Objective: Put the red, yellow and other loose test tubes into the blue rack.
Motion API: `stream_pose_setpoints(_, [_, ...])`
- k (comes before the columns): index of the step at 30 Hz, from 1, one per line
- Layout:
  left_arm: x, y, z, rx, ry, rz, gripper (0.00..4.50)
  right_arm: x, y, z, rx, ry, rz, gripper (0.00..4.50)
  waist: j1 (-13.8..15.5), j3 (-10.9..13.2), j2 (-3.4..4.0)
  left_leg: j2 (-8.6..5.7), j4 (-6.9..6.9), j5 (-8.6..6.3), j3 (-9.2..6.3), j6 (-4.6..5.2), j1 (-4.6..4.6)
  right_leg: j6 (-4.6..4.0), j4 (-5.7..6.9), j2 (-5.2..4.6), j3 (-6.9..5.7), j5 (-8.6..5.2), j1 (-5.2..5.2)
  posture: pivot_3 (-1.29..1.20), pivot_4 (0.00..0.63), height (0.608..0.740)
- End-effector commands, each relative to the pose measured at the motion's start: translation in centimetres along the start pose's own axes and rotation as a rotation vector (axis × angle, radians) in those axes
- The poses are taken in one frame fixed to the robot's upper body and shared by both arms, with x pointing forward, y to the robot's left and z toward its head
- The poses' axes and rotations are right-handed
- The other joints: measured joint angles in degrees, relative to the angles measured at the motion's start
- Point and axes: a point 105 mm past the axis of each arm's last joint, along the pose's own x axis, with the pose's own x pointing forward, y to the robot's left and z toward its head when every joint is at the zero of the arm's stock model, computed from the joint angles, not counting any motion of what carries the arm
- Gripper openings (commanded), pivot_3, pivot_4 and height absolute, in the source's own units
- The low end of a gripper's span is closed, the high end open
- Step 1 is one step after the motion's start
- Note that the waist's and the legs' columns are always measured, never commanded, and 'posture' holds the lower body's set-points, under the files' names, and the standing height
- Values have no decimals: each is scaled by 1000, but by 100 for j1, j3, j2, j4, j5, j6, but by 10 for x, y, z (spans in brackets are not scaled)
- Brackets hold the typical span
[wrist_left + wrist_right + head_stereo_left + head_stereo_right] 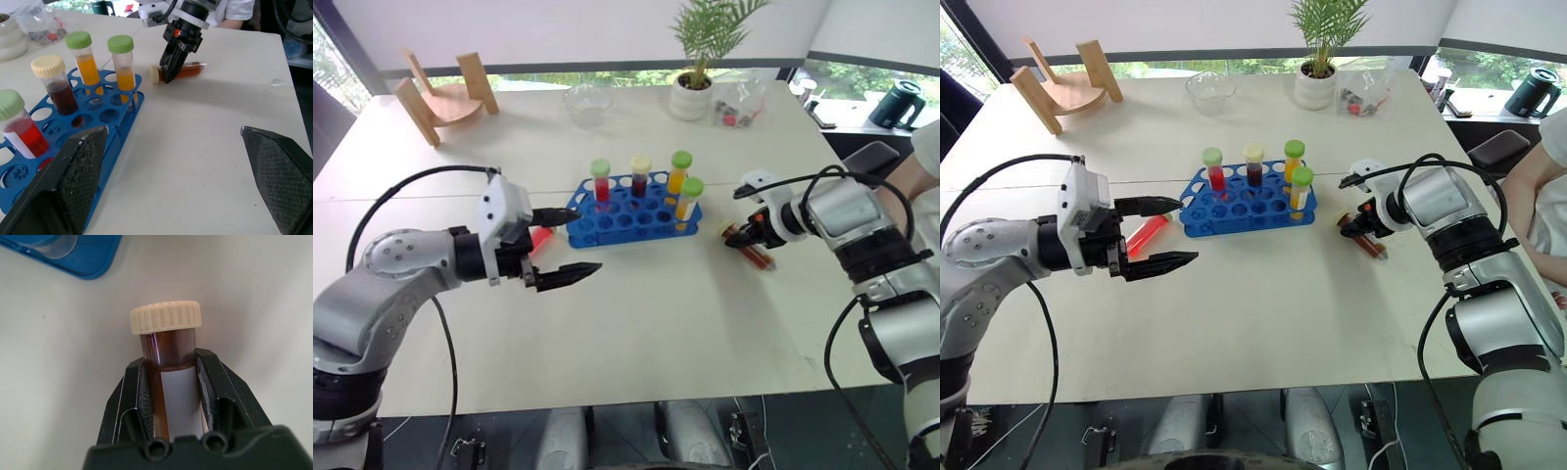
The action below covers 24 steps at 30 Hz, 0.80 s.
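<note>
The pale table is lying wide and bare toward its near edge, with the blue rack sitting mid-table and holding four upright capped tubes. The left gripper is hovering beside the rack with its jaws spread wide, partly hiding one red tube lying by the rack. Right of the rack, the right gripper is clamping one brown tube lying on the table

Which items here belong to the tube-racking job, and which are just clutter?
Job: blue rack holding four tubes; brown tube clamped in right gripper; red tube lying by open left gripper.
Clutter: wooden stand, glass bowl, potted plant.
</note>
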Motion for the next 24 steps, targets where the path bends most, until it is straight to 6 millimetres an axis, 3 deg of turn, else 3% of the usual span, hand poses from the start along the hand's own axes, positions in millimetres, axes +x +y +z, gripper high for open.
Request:
stream_pose_setpoints(1, [-5,0,12,51,-18,18,4500,-13,12,12,-27,-58,36,847,3,0,0,0,-1,0,0,0,0,0,0,0,0,0,-1,0,150,740])
stream_pose_setpoints(3, [-8,1,12,49,-16,23,4500,-33,28,24,-42,-158,83,847,8,1,2,0,-1,0,0,0,0,0,0,0,0,0,-1,0,150,740])
stream_pose_setpoints(6, [-11,3,13,41,-13,41,4500,-66,80,41,-184,-440,250,847,33,2,3,0,-5,0,-4,0,-6,0,-1,-1,-1,-1,-5,0,150,740])
stream_pose_setpoints(10, [-14,7,15,36,-5,48,4500,-84,126,60,-246,-881,321,847,2,-9,-18,3,-6,-1,-19,2,-3,1,-8,5,-13,-1,9,0,150,740])
stream_pose_setpoints(16, [-19,15,20,29,9,53,4500,-60,143,93,-108,-1307,180,847,-4,-8,-16,3,4,6,-14,-12,6,1,5,6,-9,0,12,0,150,740])
stream_pose_setpoints(24, [-19,16,23,34,33,46,4500,-14,130,120,10,-1460,-103,847,-3,-7,-15,2,-8,11,-13,-19,6,0,14,3,-9,1,3,0,150,740])
